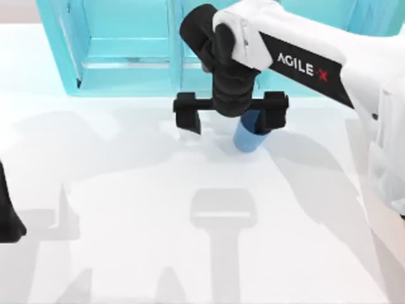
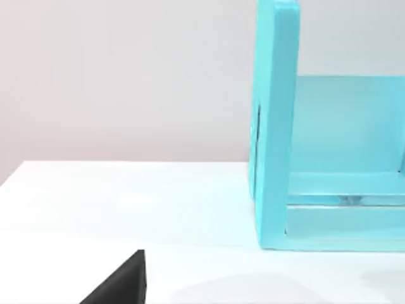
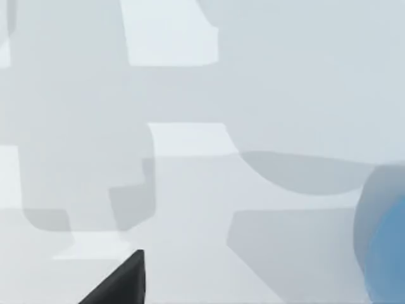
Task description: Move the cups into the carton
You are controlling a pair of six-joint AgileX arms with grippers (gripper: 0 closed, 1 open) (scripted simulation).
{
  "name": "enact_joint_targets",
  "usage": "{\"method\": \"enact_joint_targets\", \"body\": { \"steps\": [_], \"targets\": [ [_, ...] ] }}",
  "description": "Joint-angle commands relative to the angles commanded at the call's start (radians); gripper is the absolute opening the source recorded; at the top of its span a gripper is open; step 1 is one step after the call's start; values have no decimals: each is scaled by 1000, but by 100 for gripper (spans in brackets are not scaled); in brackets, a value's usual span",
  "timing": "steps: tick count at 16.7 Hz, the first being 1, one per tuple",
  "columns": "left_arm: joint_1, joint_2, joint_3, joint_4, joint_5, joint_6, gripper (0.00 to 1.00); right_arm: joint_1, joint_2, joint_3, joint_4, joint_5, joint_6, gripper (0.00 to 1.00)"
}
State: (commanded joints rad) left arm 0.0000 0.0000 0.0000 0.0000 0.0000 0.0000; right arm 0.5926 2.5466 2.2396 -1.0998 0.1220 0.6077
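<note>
A plain blue tapered cup (image 1: 249, 138) stands on the white table just in front of the shelf unit. My right gripper (image 1: 231, 117) hovers over it, open, with its black fingers (image 1: 187, 116) spread wide. The cup sits close to the right-hand finger, which covers part of it, and nothing is held. In the right wrist view the cup (image 3: 387, 247) shows at the frame's edge. My left gripper (image 1: 9, 218) is parked at the table's left edge. The carton is out of view.
A large light-blue shelf unit (image 1: 126, 57) stands along the back of the table, and its side wall (image 2: 275, 126) shows in the left wrist view. Shadows of the arms lie across the white tabletop (image 1: 126, 190).
</note>
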Motion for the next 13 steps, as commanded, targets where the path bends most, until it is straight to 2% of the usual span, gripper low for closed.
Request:
{"method": "enact_joint_targets", "body": {
  "steps": [1, 13],
  "targets": [
    [0, 0, 0, 0, 0, 0, 100, 0, 0, 0, 0, 0, 0, 100],
    [0, 0, 0, 0, 0, 0, 100, 0, 0, 0, 0, 0, 0, 10]
  ]
}}
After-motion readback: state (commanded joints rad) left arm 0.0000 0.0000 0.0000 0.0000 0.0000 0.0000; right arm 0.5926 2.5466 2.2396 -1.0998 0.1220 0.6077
